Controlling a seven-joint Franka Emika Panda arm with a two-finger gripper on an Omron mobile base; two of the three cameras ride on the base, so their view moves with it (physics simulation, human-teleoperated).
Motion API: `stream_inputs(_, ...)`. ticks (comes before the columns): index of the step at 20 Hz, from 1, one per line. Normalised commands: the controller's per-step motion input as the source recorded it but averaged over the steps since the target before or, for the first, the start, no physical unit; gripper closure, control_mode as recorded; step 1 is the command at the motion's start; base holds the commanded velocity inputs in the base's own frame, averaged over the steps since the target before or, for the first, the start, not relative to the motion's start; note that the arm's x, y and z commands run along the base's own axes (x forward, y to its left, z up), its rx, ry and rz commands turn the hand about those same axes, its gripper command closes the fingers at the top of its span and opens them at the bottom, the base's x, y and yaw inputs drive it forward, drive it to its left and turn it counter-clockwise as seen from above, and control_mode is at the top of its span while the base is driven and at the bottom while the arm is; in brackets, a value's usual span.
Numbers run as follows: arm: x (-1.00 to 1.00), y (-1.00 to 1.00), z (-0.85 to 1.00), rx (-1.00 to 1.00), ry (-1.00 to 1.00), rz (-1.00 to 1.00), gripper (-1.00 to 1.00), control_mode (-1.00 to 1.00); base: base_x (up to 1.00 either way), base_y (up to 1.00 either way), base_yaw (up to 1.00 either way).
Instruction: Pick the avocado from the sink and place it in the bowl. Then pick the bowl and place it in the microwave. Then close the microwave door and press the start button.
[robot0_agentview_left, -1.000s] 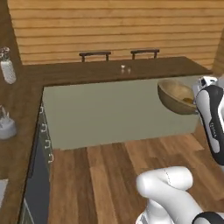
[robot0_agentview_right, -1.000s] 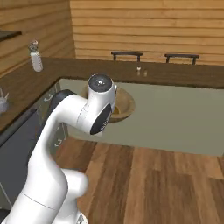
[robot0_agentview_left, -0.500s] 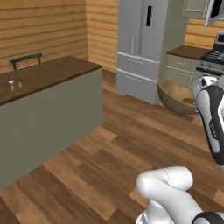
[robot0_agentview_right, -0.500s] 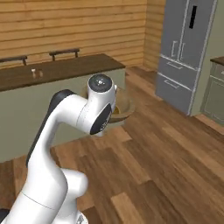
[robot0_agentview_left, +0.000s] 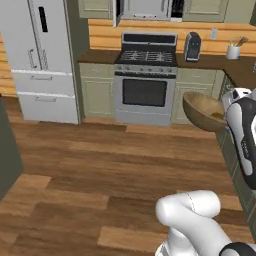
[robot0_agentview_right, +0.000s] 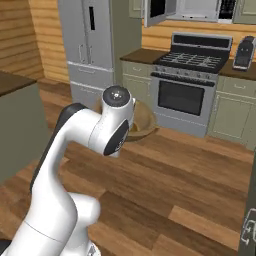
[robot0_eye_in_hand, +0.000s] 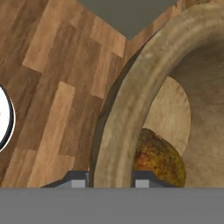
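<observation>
1. Bowl (robot0_agentview_left: 206, 111) hangs in the air at the right of the left base view, carried tilted above the wood floor (robot0_agentview_left: 100, 165), with the arm's white forearm just to its right.
2. Gripper (robot0_eye_in_hand: 106, 178) straddles the bowl's rim: in the hand view one fingertip (robot0_eye_in_hand: 75, 179) sits outside the wall and the other inside, the jaws drawn narrow onto the wood between them.
3. Avocado (robot0_eye_in_hand: 158, 158) lies inside the bowl, on its tan floor, just beside the inner fingertip and touching the wall near it.
4. Microwave (robot0_agentview_right: 192, 9) sits high on the far wall above the stove (robot0_agentview_right: 195, 82), with its door (robot0_agentview_right: 159, 11) swung open toward the left; the lower part of its cavity can be made out from here.
5. Judged from this, the avocado step is done and the bowl is in transit. The bowl sits well below and well short of the microwave opening, so the coming move turns on lifting it and carrying it toward the far wall, rim brought level so the fruit does not roll out.
6. Risk, as I judge it: a one-sided rim pinch may let the bowl tilt further.
</observation>
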Motion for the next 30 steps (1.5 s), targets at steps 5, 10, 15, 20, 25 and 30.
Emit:
stream_inputs(5, 0.0, 0.0, 0.0, 0.0, 0.0, 0.0, 1.0, 1.0, 0.96, 0.91, -0.49)
stream_inputs(10, 0.0, 0.0, 0.0, 0.0, 0.0, 0.0, 1.0, 1.0, 1.0, 1.0, -0.22)
stream_inputs(15, 0.0, 0.0, 0.0, 0.0, 0.0, 0.0, 1.0, 1.0, 1.0, 0.49, -0.03)
stream_inputs(20, 0.0, 0.0, 0.0, 0.0, 0.0, 0.0, 1.0, 1.0, 1.0, -0.07, 0.14)
stream_inputs(25, 0.0, 0.0, 0.0, 0.0, 0.0, 0.0, 1.0, 1.0, 1.0, -0.39, 0.28)
stream_inputs(30, 0.0, 0.0, 0.0, 0.0, 0.0, 0.0, 1.0, 1.0, 1.0, -0.79, 0.33)
